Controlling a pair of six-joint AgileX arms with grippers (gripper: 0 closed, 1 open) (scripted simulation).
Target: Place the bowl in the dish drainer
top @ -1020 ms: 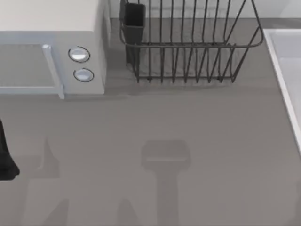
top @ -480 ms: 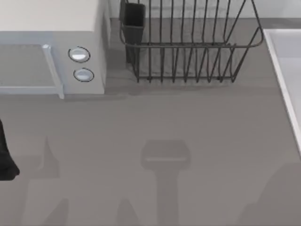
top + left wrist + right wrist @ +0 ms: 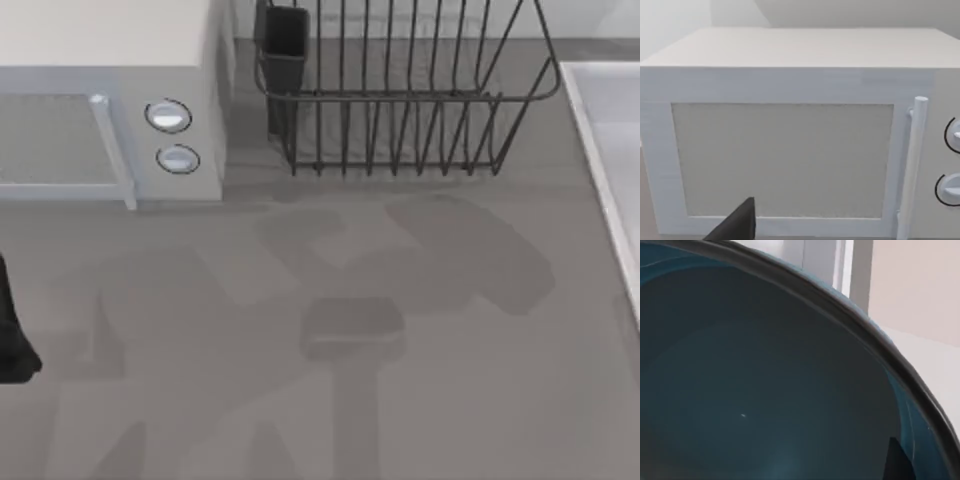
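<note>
The bowl [image 3: 755, 390] is dark teal with a dark rim, and the right wrist view looks straight into its inside from very close. My right gripper is shut on the bowl; a dark fingertip [image 3: 897, 460] shows against its inner wall. The dish drainer [image 3: 400, 95], a dark wire rack with a dark utensil cup [image 3: 285, 40] at its left corner, stands at the back of the table. Nothing lies in the part of it that shows. My left arm [image 3: 10, 335] rests at the table's left edge, and a dark part of its gripper [image 3: 737, 225] faces the microwave.
A white microwave [image 3: 110, 100] with two round knobs [image 3: 168, 116] stands at the back left, beside the drainer. A pale raised surface [image 3: 610, 140] runs along the right edge. Broad soft shadows lie across the middle of the grey table [image 3: 200, 420].
A large shadow has swept from the bottom right corner up over the table's middle, toward the front of the drainer. The left arm, drainer and microwave have not moved.
</note>
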